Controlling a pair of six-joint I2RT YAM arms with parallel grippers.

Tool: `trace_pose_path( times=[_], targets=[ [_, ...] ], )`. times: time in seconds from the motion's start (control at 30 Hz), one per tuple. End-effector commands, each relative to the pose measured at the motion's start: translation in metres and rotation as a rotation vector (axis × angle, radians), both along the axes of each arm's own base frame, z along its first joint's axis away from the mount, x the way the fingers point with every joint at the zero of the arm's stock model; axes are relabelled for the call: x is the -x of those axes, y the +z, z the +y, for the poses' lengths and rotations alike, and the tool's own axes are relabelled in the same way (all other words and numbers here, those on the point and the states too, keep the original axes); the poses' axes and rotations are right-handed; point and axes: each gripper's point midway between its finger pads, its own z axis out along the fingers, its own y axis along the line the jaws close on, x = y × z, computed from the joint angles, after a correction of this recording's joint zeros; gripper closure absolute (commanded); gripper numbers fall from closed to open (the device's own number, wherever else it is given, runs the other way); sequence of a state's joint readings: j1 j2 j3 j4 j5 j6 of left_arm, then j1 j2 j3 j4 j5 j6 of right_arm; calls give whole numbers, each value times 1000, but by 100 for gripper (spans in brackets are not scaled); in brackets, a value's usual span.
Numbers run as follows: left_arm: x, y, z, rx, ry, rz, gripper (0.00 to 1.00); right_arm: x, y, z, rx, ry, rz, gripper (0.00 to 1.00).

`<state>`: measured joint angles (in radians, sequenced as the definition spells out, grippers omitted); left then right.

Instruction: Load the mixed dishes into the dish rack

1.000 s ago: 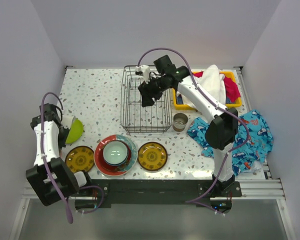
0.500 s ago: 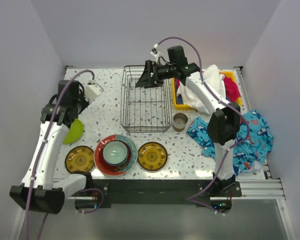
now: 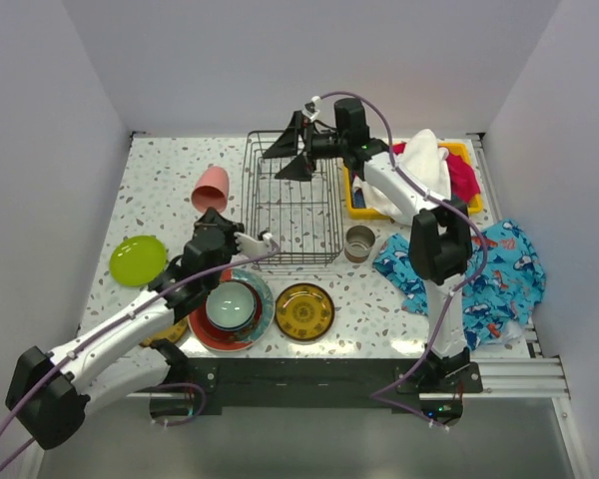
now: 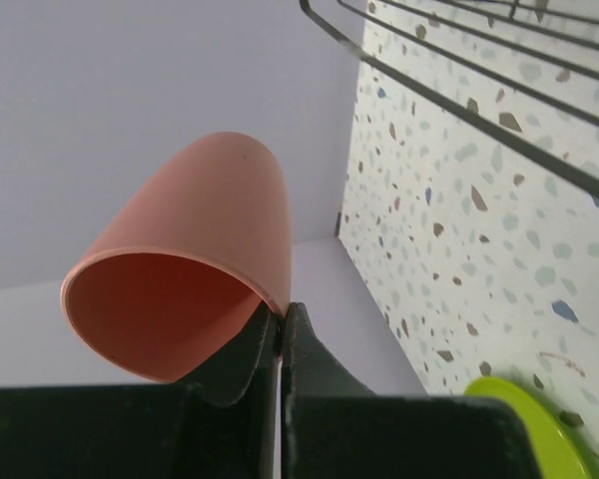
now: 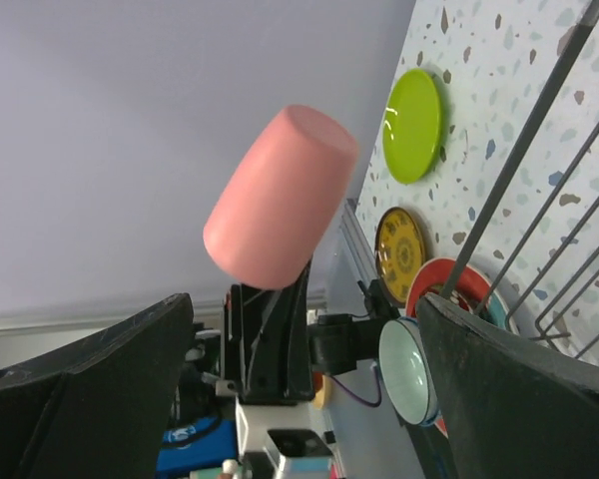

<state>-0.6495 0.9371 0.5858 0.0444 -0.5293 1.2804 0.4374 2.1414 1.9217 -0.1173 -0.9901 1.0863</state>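
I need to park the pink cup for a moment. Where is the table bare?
Bare tabletop lies far left, bordered by the lime-green plate, the far edge and the dish rack. A smaller patch sits between the amber plate and the blue cloth. Crowded: the near-left edge around the red plate, the right side with the yellow bin.

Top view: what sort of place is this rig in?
Probably a lab test cell, not a real kitchen: bare white walls box in a speckled table, two arms are bolted to a rail, and dishes are staged by a wire rack.
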Motion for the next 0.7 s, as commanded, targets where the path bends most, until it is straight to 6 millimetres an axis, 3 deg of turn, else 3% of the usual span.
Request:
trace_pose_path(
  times=[0.0,0.03,0.23,0.4,0.67],
  targets=[
    [-12,46,-27,50,-18,-190,100,1,23,9,-62,8,1,1],
    [-11,53,-36,68,-45,-229,100,1,23,11,-59,7,-1,1],
    [-5,36,-65,15,-141,-222,100,4,13,25,-40,23,37,1],
    [-6,30,-74,-39,-170,-234,100,13,1,34,-25,41,101,1],
    [-10,16,-86,-121,-206,-221,100,16,1,38,-33,57,143,7]
  ],
)
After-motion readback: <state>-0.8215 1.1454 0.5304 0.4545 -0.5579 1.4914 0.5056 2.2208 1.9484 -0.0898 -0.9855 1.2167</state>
